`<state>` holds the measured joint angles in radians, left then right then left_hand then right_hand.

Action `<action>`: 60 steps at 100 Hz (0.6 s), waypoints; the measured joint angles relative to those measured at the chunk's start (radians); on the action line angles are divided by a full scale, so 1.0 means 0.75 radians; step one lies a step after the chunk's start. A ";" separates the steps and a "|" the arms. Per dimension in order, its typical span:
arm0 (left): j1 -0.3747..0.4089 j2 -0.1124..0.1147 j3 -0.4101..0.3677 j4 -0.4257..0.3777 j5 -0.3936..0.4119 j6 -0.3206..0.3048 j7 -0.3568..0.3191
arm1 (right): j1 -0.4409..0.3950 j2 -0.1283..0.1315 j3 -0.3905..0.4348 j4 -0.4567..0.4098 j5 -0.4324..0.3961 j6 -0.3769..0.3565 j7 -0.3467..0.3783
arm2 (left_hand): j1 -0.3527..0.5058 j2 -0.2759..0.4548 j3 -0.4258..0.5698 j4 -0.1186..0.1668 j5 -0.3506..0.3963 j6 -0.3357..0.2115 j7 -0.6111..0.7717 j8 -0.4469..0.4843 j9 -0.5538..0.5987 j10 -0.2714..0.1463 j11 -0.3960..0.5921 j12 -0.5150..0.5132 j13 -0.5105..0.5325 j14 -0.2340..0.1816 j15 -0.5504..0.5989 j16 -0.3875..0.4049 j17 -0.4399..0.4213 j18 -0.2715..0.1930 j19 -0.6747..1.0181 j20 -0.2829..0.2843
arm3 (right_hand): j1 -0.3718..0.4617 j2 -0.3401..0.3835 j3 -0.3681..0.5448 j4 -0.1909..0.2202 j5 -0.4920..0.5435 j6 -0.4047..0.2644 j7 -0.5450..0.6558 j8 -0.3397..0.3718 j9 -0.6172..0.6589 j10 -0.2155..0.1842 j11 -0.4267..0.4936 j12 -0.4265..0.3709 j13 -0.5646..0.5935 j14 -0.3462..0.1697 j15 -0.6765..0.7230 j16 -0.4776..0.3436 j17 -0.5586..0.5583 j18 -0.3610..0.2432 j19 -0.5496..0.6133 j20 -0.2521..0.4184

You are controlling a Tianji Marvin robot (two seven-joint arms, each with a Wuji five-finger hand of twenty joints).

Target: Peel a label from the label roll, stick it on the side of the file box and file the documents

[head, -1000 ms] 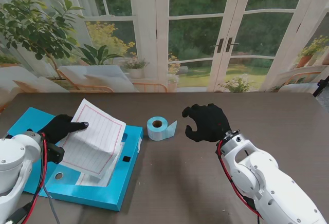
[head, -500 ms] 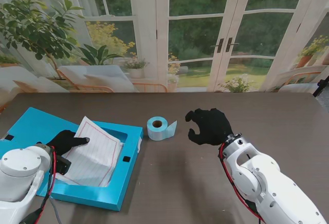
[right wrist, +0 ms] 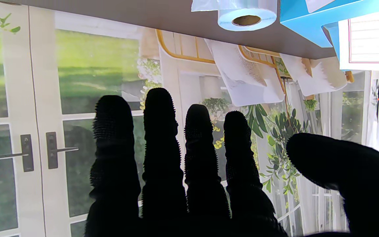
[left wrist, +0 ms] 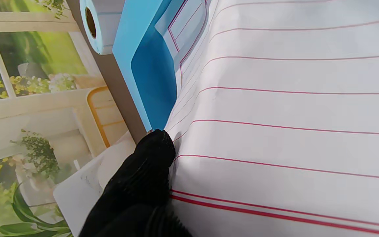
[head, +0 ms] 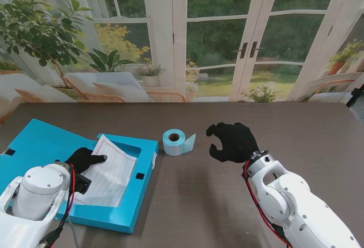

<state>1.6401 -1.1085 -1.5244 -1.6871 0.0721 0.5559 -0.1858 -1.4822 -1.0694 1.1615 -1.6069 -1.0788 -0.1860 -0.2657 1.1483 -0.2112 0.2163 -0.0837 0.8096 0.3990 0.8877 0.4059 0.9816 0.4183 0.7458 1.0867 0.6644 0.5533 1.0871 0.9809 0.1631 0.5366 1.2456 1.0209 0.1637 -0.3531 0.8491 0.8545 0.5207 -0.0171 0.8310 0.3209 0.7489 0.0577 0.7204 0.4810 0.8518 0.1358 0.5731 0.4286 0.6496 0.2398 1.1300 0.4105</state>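
My left hand (head: 85,158) grips the documents (head: 109,170) inside the open file box (head: 133,202) on the table's left; filing is nearly done. My right hand (head: 233,141) hovers empty, fingers spread, right of the label roll (head: 175,141).

We see bare table (head: 216,202) around our right hand (head: 233,141), label roll (head: 177,141) standing between it and the file box (head: 133,202), documents (head: 111,171) filling the tray
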 measured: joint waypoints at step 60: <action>-0.010 0.010 0.033 -0.043 0.165 0.045 -0.090 | -0.022 0.000 0.003 0.006 0.008 -0.006 0.010 | -0.441 -0.092 0.444 0.000 -0.256 0.000 -1.024 -0.331 -0.582 -0.049 -0.888 -0.954 -0.617 -0.232 -1.264 -0.786 -0.315 -0.352 -1.094 -0.590 | 0.000 0.016 -0.001 0.000 -0.016 0.014 -0.007 0.000 -0.033 0.002 -0.017 -0.001 0.000 0.001 0.000 0.000 0.000 0.001 -0.002 0.001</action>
<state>1.6329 -1.1012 -1.4996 -1.7194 0.1961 0.5894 -0.2533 -1.4989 -1.0692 1.1636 -1.6026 -1.0725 -0.1906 -0.2584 0.8175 -0.2800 0.5494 -0.0834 0.6176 0.3991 0.1194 0.1578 0.5454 0.3816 0.0795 0.3709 0.2016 0.3790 0.1389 0.3917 -0.0733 0.2728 0.4248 0.5784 0.1637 -0.3414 0.8487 0.8545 0.5087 -0.0066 0.8256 0.3209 0.7242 0.0590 0.7075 0.4801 0.8518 0.1370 0.5731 0.4286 0.6496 0.2403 1.1283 0.4115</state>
